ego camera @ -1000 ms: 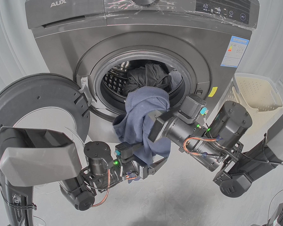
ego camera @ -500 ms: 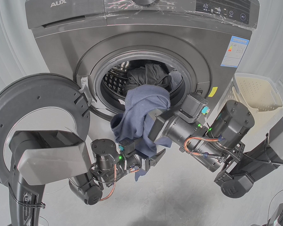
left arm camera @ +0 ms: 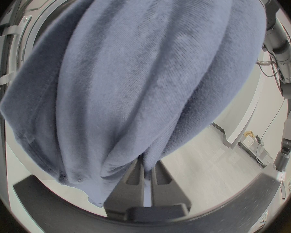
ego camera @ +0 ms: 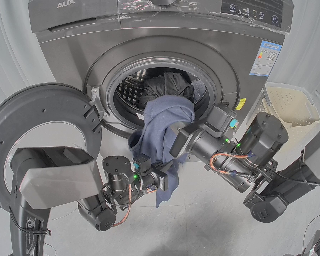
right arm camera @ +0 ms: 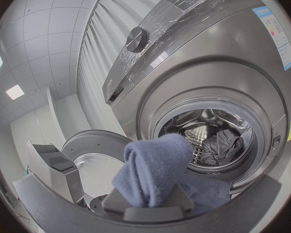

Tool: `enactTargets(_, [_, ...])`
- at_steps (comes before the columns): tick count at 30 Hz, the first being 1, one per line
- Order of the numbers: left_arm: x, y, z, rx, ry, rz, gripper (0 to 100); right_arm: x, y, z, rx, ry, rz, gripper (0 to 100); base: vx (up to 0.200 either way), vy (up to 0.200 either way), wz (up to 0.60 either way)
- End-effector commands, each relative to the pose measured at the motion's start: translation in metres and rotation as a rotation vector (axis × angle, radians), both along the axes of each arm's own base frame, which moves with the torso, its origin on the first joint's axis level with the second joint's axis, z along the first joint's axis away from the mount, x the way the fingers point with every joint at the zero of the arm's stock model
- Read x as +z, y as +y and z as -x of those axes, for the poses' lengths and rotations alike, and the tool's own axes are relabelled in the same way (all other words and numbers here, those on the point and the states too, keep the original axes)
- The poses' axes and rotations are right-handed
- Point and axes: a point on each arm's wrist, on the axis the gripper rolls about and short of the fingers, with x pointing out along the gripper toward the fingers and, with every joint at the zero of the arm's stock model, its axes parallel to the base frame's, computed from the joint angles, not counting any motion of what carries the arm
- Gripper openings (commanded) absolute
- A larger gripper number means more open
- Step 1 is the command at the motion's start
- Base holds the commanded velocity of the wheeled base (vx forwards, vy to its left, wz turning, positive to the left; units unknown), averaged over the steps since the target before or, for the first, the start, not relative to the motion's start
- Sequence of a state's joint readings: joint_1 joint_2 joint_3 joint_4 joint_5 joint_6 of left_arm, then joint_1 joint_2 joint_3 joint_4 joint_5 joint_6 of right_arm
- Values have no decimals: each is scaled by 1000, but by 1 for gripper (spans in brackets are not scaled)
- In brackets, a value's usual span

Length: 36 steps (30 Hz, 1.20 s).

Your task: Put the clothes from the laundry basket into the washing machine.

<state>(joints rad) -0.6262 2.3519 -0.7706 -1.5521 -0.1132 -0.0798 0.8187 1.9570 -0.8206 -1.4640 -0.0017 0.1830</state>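
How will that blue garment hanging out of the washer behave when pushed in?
Probably floppy: the blue garment drapes in folds over the washer's opening and sags below the left gripper. Its fuzzy knit looks grippy rather than slippery. The hanging tail would likely trail out unless bunched.

I am holding the left arm (ego camera: 96,203) low, with its wrist (ego camera: 142,178) lying roughly level and pointing across toward the right arm (ego camera: 263,139). The left gripper (ego camera: 169,167) is pinching a hanging fold of the blue garment (ego camera: 159,125). In the left wrist view its fingers (left arm camera: 132,182) are sitting almost together with cloth between them. The right arm is angling in from the right, higher than the left. The right gripper (ego camera: 174,132) is sitting in the garment and seems to be clamping a bunched wad, though cloth is covering its tips.
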Motion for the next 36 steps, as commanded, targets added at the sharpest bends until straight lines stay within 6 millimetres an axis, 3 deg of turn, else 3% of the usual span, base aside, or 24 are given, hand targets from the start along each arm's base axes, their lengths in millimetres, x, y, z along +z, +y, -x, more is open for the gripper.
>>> enactTargets(1, [13,4,10,-9,-8,7,0,2,-5,-5,-21,-5,-5,0,0,0,0])
enactTargets(8, [15,11,26,-28,17,-20,0,3,-6,-6,-24,-8,-8,0,0,0,0])
enactTargets(9, [13,13,28,-30,23,-35,100,3,-5,-6,-23,-9,-9,0,0,0,0])
enactTargets(20, [2,18,35,-32,58,-81,100,7,-3,-6,-20,-19,-19,0,0,0,0])
enactTargets(35, [5,9,-4,17,-39,-37,100,7,2,-1,2,-19,-19,0,0,0,0])
enactTargets(36, [1,8,-6,17,-39,-39,0,7,2,0,5,-20,-20,0,0,0,0])
